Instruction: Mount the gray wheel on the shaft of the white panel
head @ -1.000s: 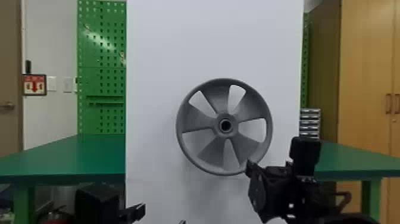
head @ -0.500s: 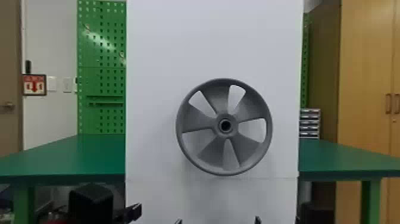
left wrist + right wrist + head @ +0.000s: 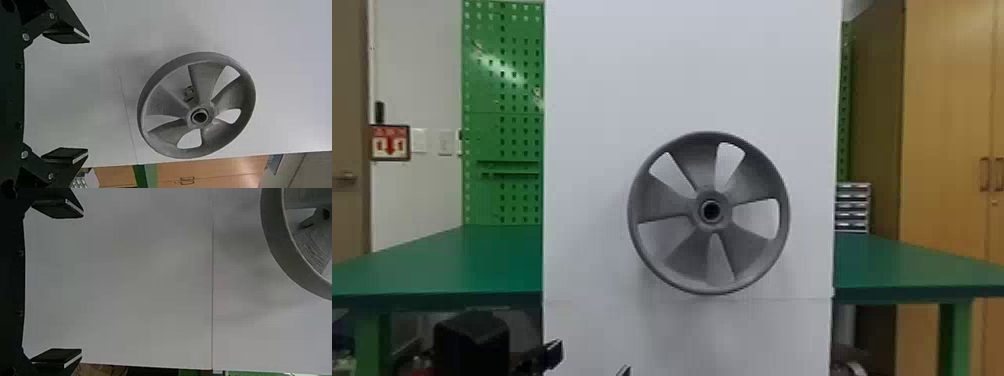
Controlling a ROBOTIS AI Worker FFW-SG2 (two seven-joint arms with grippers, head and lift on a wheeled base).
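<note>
Down and away from the gray wheel (image 3: pixel 677 255) drops the right tool (image 3: pixel 83 284), spread wide, empty! The left tool (image 3: pixel 592 361) stays put, also open and empty. Upright, the wheel hangs at the white panel's (image 3: pixel 692 65) front.

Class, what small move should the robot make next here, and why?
Probably a slight retreat of the open black left claw, straight back from the tall white panel. The gray five-spoked wheel hangs at the panel's front with neither claw touching it, so mounting looks done; the open black right claw also stands clear.
</note>
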